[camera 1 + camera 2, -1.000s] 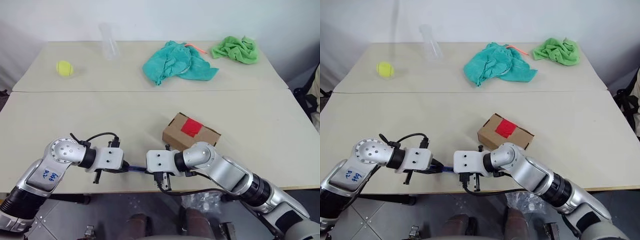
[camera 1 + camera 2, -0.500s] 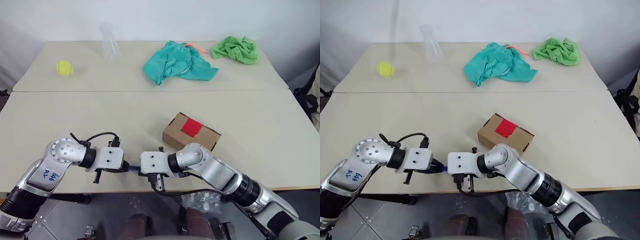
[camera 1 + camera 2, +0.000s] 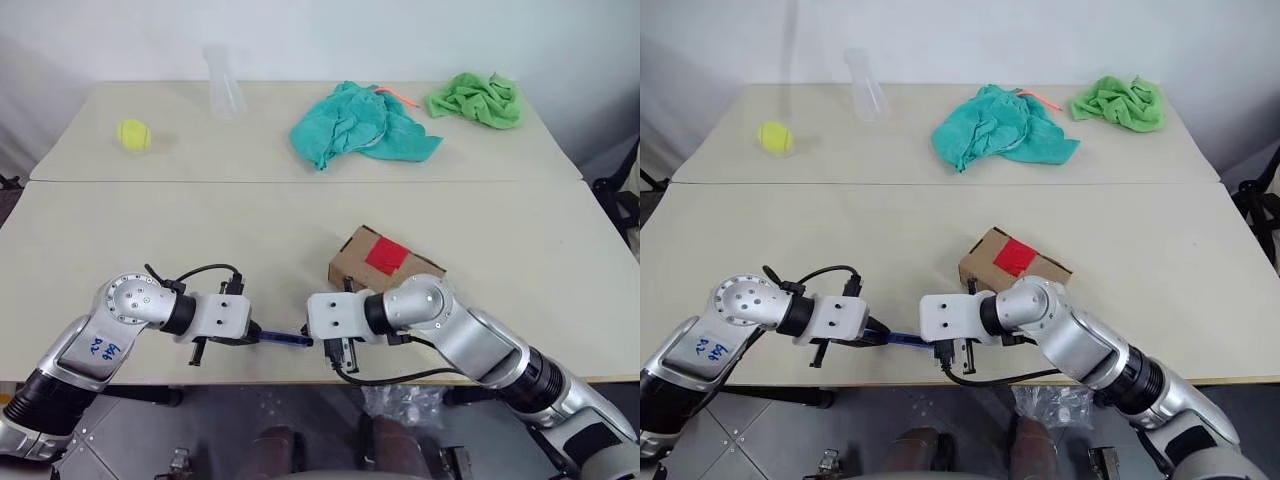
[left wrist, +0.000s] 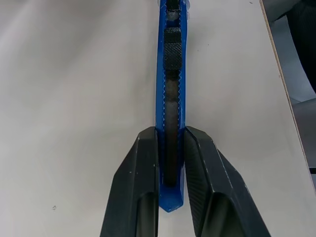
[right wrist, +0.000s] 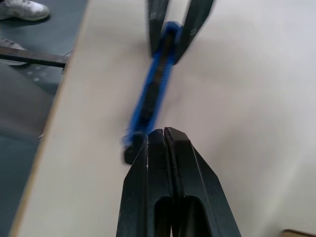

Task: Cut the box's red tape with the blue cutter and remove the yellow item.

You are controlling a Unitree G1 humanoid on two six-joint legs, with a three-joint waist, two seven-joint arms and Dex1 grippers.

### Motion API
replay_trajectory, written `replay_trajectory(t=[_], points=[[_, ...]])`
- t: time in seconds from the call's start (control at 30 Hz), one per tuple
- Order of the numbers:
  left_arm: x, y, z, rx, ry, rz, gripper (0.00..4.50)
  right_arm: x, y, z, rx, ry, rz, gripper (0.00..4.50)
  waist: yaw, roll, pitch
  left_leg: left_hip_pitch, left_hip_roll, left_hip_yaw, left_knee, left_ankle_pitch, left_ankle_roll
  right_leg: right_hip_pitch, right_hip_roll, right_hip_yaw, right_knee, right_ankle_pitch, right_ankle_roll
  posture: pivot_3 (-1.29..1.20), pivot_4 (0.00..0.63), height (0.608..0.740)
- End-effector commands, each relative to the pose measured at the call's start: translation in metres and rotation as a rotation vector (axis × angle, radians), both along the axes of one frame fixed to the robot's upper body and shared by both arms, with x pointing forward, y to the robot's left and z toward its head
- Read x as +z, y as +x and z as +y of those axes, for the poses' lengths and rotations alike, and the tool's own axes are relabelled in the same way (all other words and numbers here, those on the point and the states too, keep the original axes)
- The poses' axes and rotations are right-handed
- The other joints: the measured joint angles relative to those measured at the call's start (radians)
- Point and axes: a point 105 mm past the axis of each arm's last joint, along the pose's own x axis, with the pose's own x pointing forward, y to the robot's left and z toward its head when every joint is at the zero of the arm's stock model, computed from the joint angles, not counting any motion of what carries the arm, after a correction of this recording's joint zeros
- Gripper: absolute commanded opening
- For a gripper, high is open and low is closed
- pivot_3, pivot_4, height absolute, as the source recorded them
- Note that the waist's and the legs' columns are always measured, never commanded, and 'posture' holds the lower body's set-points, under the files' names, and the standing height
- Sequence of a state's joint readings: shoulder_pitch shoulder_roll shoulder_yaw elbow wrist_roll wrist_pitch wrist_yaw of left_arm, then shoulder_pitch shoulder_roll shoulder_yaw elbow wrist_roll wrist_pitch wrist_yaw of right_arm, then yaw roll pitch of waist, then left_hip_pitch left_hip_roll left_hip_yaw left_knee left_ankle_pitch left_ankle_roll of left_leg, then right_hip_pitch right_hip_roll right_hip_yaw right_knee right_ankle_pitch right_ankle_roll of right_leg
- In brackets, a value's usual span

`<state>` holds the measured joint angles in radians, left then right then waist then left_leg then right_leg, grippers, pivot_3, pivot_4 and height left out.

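The left gripper clamps the slim blue pen-like cutter at the near table edge, presenting its slider to the right gripper, fingers pressed together, left of the brown cardboard box, apparently to extend the blade.

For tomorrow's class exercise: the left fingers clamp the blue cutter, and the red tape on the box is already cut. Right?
Not quite. The left fingers do clamp the blue cutter, but the left eye view shows the red tape intact on the closed box.
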<state>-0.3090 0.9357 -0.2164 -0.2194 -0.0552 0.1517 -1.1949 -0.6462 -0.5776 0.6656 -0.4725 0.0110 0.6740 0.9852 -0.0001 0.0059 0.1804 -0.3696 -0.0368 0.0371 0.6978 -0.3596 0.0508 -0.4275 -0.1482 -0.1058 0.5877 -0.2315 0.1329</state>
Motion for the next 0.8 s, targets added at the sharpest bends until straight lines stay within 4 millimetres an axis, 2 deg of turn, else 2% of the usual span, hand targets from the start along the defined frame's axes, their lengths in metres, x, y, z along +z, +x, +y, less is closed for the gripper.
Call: replay_trajectory(t=[0.03, 0.37, 0.67, 0.8], points=[[-0.02, -0.004, 0.001, 0.013, 0.036, 0.066, 0.54, 0.002, -0.011, 0.002, 0.053, -0.003, -0.023, 0.05, 0.001, 0.0, 0.0, 0.0, 0.0, 0.0, 0.0, 0.0, 0.0, 0.0, 0.0, 0.0, 0.0, 0.0, 0.0, 0.0, 0.15, 0.74], [-0.018, -0.004, -0.001, 0.01, 0.031, 0.064, 0.54, -0.011, -0.006, 0.004, 0.038, -0.021, -0.014, 0.05, 0.003, 0.0, 0.0, 0.0, 0.0, 0.0, 0.0, 0.0, 0.0, 0.001, 0.0, 0.0, 0.0, 0.0, 0.0, 0.0, 0.15, 0.74], [-0.019, -0.006, 0.0, 0.0, 0.038, 0.073, 0.54, -0.006, -0.003, 0.007, 0.045, 0.0, -0.034, 0.05, 0.003, 0.0, 0.0, 0.0, 0.0, 0.0, 0.0, 0.0, 0.0, 0.001, 0.0, 0.0, 0.0, 0.0, 0.0, 0.0, 0.15, 0.74], [-0.017, -0.008, -0.001, -0.01, 0.038, 0.082, 0.54, -0.012, 0.0, 0.004, 0.029, -0.011, -0.033, 0.05, 0.002, 0.0, 0.0, 0.0, 0.0, 0.0, 0.0, 0.0, 0.0, 0.001, 0.0, 0.0, 0.0, 0.0, 0.0, 0.0, 0.15, 0.74]])
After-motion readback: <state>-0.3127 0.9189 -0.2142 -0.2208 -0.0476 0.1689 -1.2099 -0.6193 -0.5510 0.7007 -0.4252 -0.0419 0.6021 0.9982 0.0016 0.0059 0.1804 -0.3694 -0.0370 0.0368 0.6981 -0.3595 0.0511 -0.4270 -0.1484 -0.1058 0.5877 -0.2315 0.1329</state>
